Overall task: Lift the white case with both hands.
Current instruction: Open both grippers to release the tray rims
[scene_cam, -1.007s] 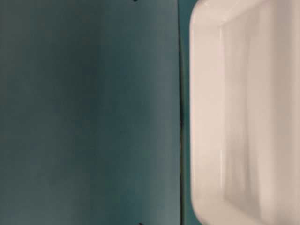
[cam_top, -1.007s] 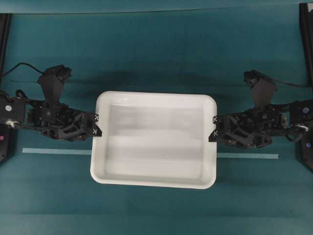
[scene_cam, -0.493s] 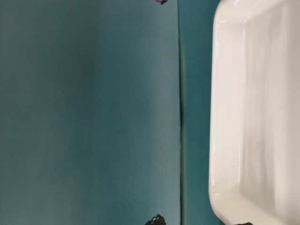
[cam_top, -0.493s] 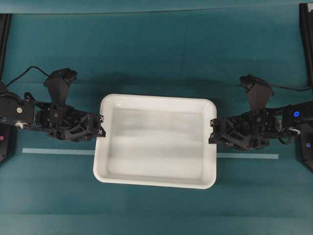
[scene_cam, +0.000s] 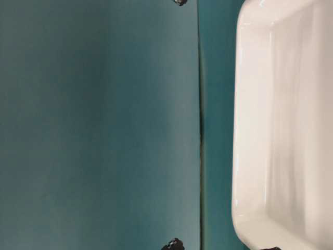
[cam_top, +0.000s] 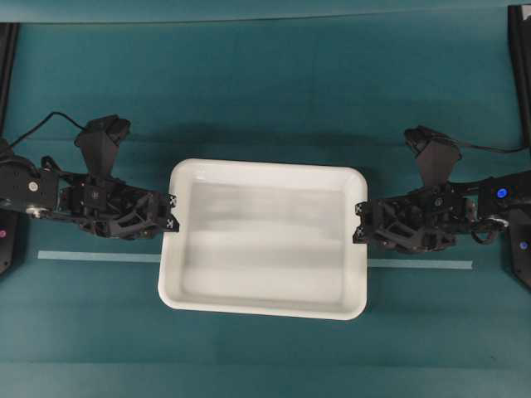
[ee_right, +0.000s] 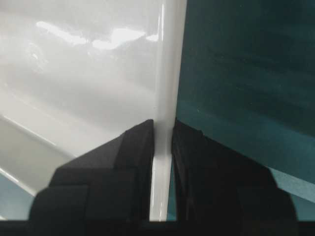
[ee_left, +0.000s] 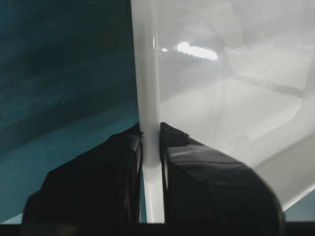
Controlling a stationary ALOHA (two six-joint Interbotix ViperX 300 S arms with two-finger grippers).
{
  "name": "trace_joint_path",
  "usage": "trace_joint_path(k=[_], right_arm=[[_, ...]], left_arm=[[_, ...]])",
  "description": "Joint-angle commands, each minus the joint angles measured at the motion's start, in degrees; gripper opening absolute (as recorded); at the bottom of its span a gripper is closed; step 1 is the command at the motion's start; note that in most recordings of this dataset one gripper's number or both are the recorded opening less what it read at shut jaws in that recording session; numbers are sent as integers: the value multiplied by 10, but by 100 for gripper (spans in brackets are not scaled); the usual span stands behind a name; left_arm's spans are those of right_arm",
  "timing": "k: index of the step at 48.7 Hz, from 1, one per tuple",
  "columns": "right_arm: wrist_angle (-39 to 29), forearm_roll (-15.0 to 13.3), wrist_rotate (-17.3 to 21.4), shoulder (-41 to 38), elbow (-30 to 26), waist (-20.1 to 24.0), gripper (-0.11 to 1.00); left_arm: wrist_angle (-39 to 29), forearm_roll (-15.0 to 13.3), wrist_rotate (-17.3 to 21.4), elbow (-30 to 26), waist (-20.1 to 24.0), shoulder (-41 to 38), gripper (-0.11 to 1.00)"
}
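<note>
The white case point(cam_top: 264, 240) is a large shallow tray resting on the middle of the teal table, its inside bare. My left gripper point(cam_top: 171, 212) is shut on the case's left rim point(ee_left: 148, 98), one finger outside and one inside the wall. On the opposite side my right gripper point(cam_top: 358, 222) is shut on the right rim point(ee_right: 167, 88) in the same way. In the table-level view the case point(scene_cam: 283, 130) fills the right side, with a strip of teal between it and the seam.
A pale tape line point(cam_top: 99, 256) runs across the table under the case and comes out again on the right point(cam_top: 419, 264). Black frame posts stand at the far left point(cam_top: 7, 50) and far right point(cam_top: 519, 58) edges.
Over the second the case shrank slightly in the overhead view and slid right in the table-level view, both grippers moving with it. Since half a second ago almost nothing has shifted.
</note>
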State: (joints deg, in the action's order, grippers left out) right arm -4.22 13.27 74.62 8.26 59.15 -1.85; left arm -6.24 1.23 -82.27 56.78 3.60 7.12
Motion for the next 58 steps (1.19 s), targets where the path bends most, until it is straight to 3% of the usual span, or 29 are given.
trace_joint_path(k=[1, 10, 15, 19, 26, 29, 32, 48, 53, 58], right_arm=[[2, -4, -9, -33, -1, -7, 10], [2, -4, -9, -30, -5, -7, 12], [2, -4, -9, -29, -10, -7, 27], [3, -4, -10, -26, -12, -7, 47], [-3, -5, -25, -17, -22, -7, 83], [-11, -5, -35, -11, -24, -7, 91], [-20, -5, -41, -4, -27, -7, 93], [-95, -12, -57, 77, -18, -11, 92], [-101, -18, -83, 118, -18, -20, 92], [-101, -44, -134, 163, -26, -26, 92]], left_arm=[[-3, 3, 1, 7, -3, -31, 6], [15, 3, 2, 9, -5, -31, 6], [25, 3, 2, 8, -5, -31, 13], [33, 3, 1, 7, -6, -31, 30], [34, 3, 2, 4, -7, -26, 73], [35, 3, 2, 3, -8, -22, 89], [35, 3, 3, 2, -7, -18, 97], [19, 3, 9, 20, -8, 63, 95], [11, 3, 14, 25, -8, 107, 95], [9, 3, 43, 24, -8, 151, 94]])
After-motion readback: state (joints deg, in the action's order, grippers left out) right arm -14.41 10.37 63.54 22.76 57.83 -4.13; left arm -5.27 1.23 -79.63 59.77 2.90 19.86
